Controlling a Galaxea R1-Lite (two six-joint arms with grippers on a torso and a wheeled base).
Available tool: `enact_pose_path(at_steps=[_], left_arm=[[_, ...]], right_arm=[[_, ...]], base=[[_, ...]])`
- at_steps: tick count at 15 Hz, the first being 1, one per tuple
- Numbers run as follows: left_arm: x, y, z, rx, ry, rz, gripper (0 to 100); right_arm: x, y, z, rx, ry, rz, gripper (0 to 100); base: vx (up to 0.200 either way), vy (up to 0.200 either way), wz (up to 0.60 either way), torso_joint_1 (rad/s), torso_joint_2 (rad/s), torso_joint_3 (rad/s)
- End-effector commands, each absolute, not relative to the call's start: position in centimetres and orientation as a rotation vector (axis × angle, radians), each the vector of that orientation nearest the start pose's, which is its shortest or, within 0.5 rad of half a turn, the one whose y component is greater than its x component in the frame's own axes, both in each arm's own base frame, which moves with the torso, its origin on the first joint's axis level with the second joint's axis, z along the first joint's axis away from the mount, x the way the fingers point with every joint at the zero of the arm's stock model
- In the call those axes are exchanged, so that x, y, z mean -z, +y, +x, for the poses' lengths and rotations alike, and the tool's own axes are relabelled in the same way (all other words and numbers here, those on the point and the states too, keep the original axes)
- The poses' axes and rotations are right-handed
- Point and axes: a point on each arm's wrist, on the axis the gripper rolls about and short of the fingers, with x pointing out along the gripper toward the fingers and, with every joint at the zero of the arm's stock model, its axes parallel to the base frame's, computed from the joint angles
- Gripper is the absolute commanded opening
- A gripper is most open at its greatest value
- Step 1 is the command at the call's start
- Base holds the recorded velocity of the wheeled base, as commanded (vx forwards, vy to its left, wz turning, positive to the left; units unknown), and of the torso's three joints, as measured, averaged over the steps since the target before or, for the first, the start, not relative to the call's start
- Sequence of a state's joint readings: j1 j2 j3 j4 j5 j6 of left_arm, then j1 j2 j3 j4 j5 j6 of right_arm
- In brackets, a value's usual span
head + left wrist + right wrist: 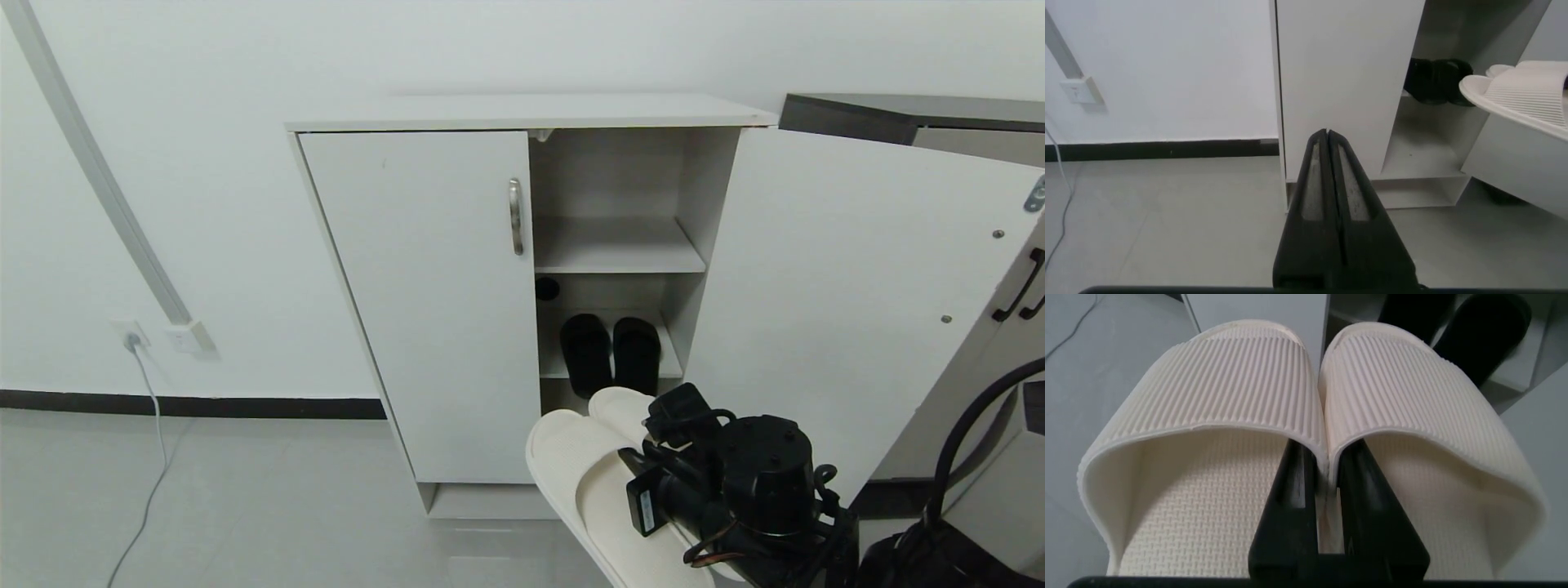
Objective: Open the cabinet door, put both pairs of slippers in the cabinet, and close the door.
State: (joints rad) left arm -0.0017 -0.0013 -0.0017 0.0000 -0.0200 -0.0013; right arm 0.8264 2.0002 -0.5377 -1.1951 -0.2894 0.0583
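The white cabinet (531,110) has its left door (424,302) shut and its right door (841,286) swung wide open. A black pair of slippers (608,351) lies side by side on the lower shelf, also seen as black slippers (1470,327). My right gripper (1327,469) is shut on the white slippers (1241,384), pinching their two inner walls together. In the head view the white slippers (580,465) hang toes-first just in front of the cabinet's lowest opening. My left gripper (1327,163) is shut with nothing in it, in front of the cabinet's shut left door.
The upper shelf (616,253) is bare. A small dark round thing (547,287) sits at the back of the lower compartment. A grey unit (914,118) stands behind the open door. A wall socket (131,335) and cable (151,474) are at the far left, beside open floor (245,506).
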Motion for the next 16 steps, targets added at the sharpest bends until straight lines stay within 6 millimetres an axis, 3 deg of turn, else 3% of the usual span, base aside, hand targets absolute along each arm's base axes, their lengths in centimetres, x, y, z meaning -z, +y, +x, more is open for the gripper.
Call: enact_pose_path(at_steps=[1, 13, 16], left_arm=[[-7.6, 0.0, -2.3, 0.021, -0.002, -0.002, 0], [-7.6, 0.0, -2.3, 0.021, -0.002, -0.002, 0], [-7.6, 0.0, -2.3, 0.021, -0.002, -0.002, 0]], right_arm=[[-7.9, 22.9, 21.9, -0.526, 0.248, -0.089, 0], [-7.9, 23.1, 22.3, -0.518, 0.224, -0.081, 0], [-8.4, 24.9, 23.8, -0.416, 0.182, -0.082, 0]], base=[[0.000, 0.000, 0.00, 0.000, 0.00, 0.000], [0.000, 0.000, 0.00, 0.000, 0.02, 0.016], [0.000, 0.000, 0.00, 0.003, 0.16, 0.056]])
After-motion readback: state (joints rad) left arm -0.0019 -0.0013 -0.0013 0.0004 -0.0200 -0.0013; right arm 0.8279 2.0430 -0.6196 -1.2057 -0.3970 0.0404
